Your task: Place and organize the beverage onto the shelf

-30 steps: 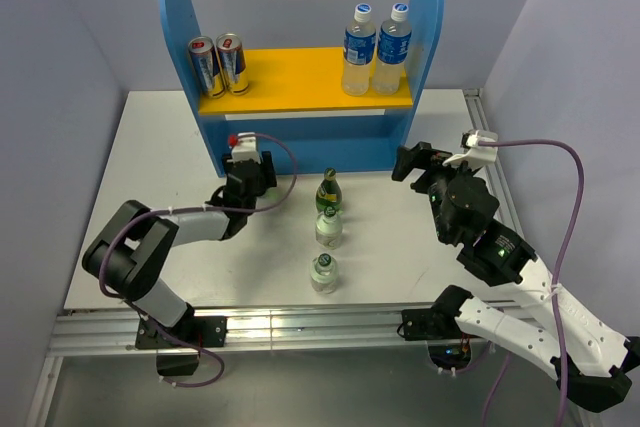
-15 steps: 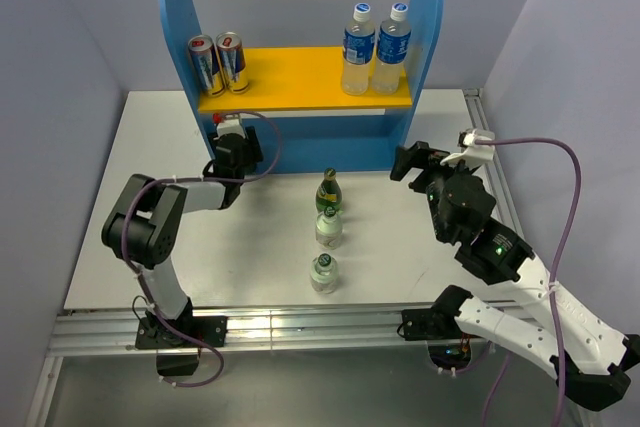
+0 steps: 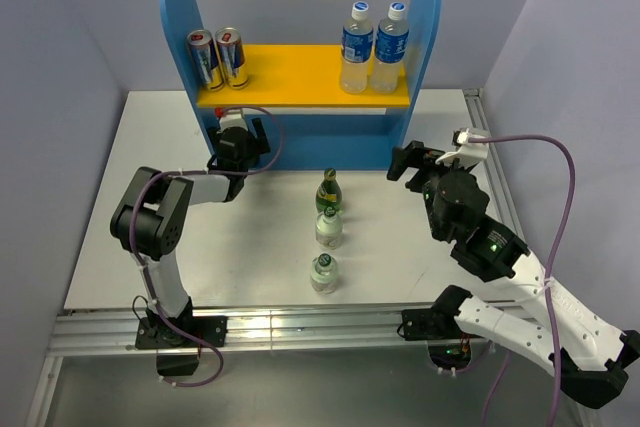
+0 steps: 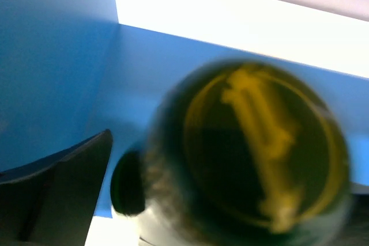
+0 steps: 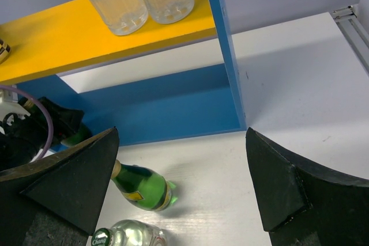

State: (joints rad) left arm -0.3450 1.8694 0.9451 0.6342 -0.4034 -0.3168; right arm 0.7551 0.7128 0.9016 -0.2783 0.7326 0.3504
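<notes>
The shelf (image 3: 300,75) stands at the back, and two clear blue-labelled bottles (image 3: 372,45) stand at the right end of its yellow board (image 5: 52,41). My left gripper (image 3: 238,139) reaches under that board at the left end. A dark green bottle (image 4: 253,159) fills the left wrist view, blurred; blue shows between it and the left finger (image 4: 57,191), so the jaws are open. A second green bottle (image 3: 328,190) (image 5: 141,187) and two short clear bottles (image 3: 328,228) (image 3: 322,272) stand in a row on the table. My right gripper (image 3: 420,161) (image 5: 181,135) hovers open and empty to their right.
Two cans (image 3: 216,57) stand at the left end of the yellow board. The shelf's blue right panel (image 5: 222,44) rises just ahead of the right gripper. A metal rail (image 3: 490,167) runs along the table's right edge. The left arm's purple cable (image 5: 43,122) loops by the shelf.
My left gripper carried the green bottle forward under the yellow board at the shelf's left end, then opened its jaws. The right arm barely moved.
</notes>
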